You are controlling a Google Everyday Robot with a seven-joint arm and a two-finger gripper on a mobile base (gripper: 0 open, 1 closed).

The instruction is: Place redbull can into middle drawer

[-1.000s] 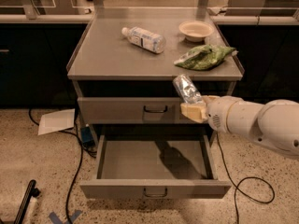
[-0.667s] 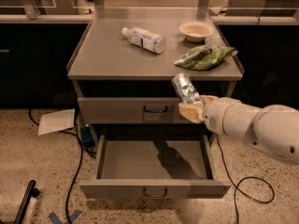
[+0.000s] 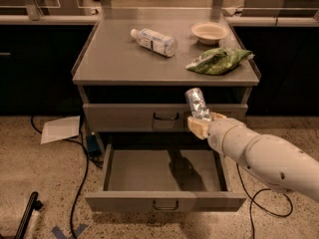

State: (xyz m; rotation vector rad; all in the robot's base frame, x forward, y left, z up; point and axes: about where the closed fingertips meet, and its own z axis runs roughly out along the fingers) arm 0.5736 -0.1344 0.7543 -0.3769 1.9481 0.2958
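Arm has eased slightly left and down since the earlier frames; can held over the open drawer.
Gripper [image 3: 201,121] clamped on the lower end of the can [image 3: 197,102]. Can tilted, top leaning left, in front of the upper front [image 3: 124,118], above the right part of the drawer [image 3: 164,201]. Bottle [image 3: 153,41], bowl [image 3: 209,32] and green bag [image 3: 218,60] lie on the cabinet top [image 3: 114,61].
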